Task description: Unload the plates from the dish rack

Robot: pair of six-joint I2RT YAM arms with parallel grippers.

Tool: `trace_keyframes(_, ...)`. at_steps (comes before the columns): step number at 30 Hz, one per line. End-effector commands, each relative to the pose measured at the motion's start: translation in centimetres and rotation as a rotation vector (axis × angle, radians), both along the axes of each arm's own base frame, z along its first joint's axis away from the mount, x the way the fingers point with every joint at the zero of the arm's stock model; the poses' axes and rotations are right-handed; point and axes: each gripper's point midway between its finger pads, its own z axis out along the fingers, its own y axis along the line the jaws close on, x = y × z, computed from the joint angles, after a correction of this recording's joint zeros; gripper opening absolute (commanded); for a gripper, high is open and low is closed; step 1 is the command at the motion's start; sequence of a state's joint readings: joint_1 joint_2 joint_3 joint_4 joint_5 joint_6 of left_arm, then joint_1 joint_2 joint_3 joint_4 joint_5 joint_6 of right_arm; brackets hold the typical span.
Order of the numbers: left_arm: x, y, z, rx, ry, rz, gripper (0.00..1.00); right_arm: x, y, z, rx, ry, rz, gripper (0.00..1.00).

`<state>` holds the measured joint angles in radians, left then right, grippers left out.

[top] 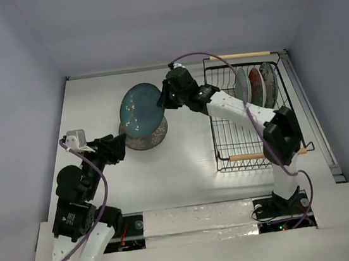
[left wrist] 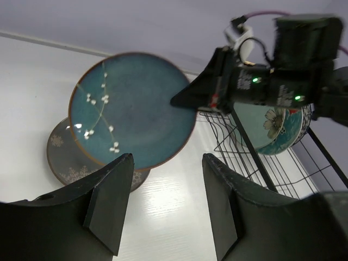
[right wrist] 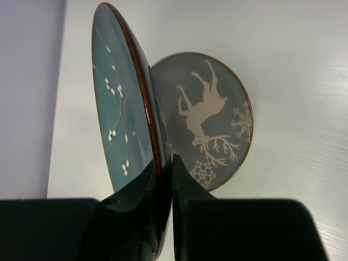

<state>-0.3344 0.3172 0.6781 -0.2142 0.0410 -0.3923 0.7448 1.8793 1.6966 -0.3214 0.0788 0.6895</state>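
My right gripper is shut on the rim of the glossy teal plate and holds it tilted above the dark grey deer plate, which lies flat on the table. In the right wrist view the teal plate stands edge-on between my fingers, with the deer plate behind it. The black wire dish rack at the right holds three upright plates at its far end. My left gripper is open and empty, just left of the deer plate. The left wrist view shows the teal plate and the deer plate.
The rack's wooden handles lie at its far end and near end. The right arm stretches over the rack's left side. White walls enclose the table on the left, back and right.
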Motion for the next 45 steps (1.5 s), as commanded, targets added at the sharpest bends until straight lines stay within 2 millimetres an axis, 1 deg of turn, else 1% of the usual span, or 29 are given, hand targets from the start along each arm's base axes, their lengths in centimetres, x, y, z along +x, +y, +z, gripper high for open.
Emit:
trace_keyframes(1,0.0,0.1,1.1,-0.021,-0.029,0.012,0.51,1.4,3.7,11.6,0.389,-0.183,0.023,0.0)
trace_keyframes(2,0.1,0.1,1.0,-0.02,-0.026,0.01,0.51,1.6,4.0,10.7,0.385,-0.165,0.021,0.0)
trace_keyframes(3,0.1,0.1,1.1,-0.02,-0.028,0.008,0.51,1.6,4.8,10.3,0.405,-0.154,0.024,0.0)
trace_keyframes(4,0.1,0.0,1.0,-0.019,-0.025,0.007,0.51,2.0,5.2,8.9,0.399,-0.136,0.02,0.0)
trace_keyframes(5,0.1,0.0,1.0,-0.019,-0.025,0.005,0.51,1.9,5.5,7.8,0.397,-0.115,0.029,0.0)
trace_keyframes(6,0.1,0.0,0.9,-0.018,-0.022,0.005,0.51,1.9,5.9,7.4,0.419,-0.102,0.035,0.0)
trace_keyframes(9,0.1,0.0,1.0,-0.02,-0.023,0.004,0.51,2.0,6.3,4.3,0.428,-0.05,0.021,0.0)
trace_keyframes(11,0.2,-0.1,0.9,-0.02,-0.023,0.001,0.51,2.0,6.6,2.7,0.422,-0.019,0.028,0.0)
trace_keyframes(12,0.2,-0.1,0.9,-0.019,-0.022,-0.001,0.51,2.0,6.9,1.0,0.413,0.014,0.029,0.0)
trace_keyframes(16,0.2,-0.2,0.9,-0.02,-0.023,-0.002,0.51,1.8,7.1,-1.7,0.413,0.059,0.026,0.0)
trace_keyframes(19,0.2,-0.2,0.9,-0.021,-0.022,-0.002,0.51,1.5,7.3,-3.1,0.415,0.083,0.031,0.0)
trace_keyframes(21,0.2,-0.2,0.9,-0.02,-0.02,-0.004,0.51,1.4,7.3,-3.5,0.422,0.088,0.031,0.0)
trace_keyframes(25,0.2,-0.2,0.9,-0.02,-0.02,-0.005,0.51,1.1,7.1,-5.4,0.411,0.122,0.022,0.04)
trace_keyframes(27,0.2,-0.2,0.9,-0.02,-0.02,-0.005,0.51,0.8,6.8,-6.6,0.395,0.142,0.013,0.11)
trace_keyframes(28,0.1,-0.2,0.9,-0.022,-0.021,-0.005,0.51,0.8,6.6,-7.1,0.385,0.149,0.01,0.2)
trace_keyframes(30,0.1,-0.2,0.9,-0.022,-0.021,-0.005,0.51,0.5,6.2,-8.3,0.36,0.166,-0.003,0.31)
trace_keyframes(31,0.2,-0.2,0.9,-0.02,-0.02,-0.005,0.51,0.6,5.8,-8.5,0.346,0.159,-0.019,0.4)
trace_keyframes(33,0.2,-0.3,0.9,-0.022,-0.019,-0.007,0.51,0.5,5.0,-9.0,0.309,0.152,-0.04,0.52)
trace_keyframes(34,0.1,-0.3,0.9,-0.023,-0.022,-0.009,0.51,0.5,4.7,-9.2,0.29,0.149,-0.045,0.63)
trace_keyframes(36,0.1,-0.3,0.9,-0.023,-0.022,-0.01,0.51,0.2,4.1,-9.8,0.235,0.15,-0.037,0.73)
trace_keyframes(37,0.1,-0.3,0.9,-0.022,-0.021,-0.012,0.51,0.2,4.1,-9.6,0.22,0.145,-0.031,0.81)
trace_keyframes(38,0.1,-0.3,1.0,-0.022,-0.024,-0.012,0.51,0.6,3.7,-9.7,0.191,0.134,-0.05,0.84)
trace_keyframes(39,0.1,-0.3,1.0,-0.023,-0.023,-0.01,0.51,0.4,3.3,-10.2,0.155,0.145,-0.053,0.86)
trace_keyframes(40,0.1,-0.3,0.9,-0.024,-0.021,-0.01,0.51,0.8,3.0,-10.0,0.126,0.122,-0.057,0.91)
trace_keyframes(41,0.1,-0.3,1.0,-0.024,-0.023,-0.01,0.51,0.9,2.6,-10.1,0.099,0.118,-0.063,0.94)
trace_keyframes(42,0.0,-0.3,1.0,-0.025,-0.024,-0.01,0.51,0.7,1.7,-10.9,0.037,0.121,-0.073,0.96)
trace_keyframes(43,0.1,-0.3,0.9,-0.024,-0.023,-0.01,0.51,0.7,1.4,-11.1,0.014,0.12,-0.075,1.0)
trace_keyframes(44,0.0,-0.3,1.0,-0.025,-0.024,-0.01,0.51,0.8,1.2,-11.1,-0.006,0.113,-0.074,1.0)
trace_keyframes(45,0.0,-0.3,1.0,-0.025,-0.024,-0.01,0.51,0.3,0.9,-11.5,-0.055,0.112,-0.066,1.0)
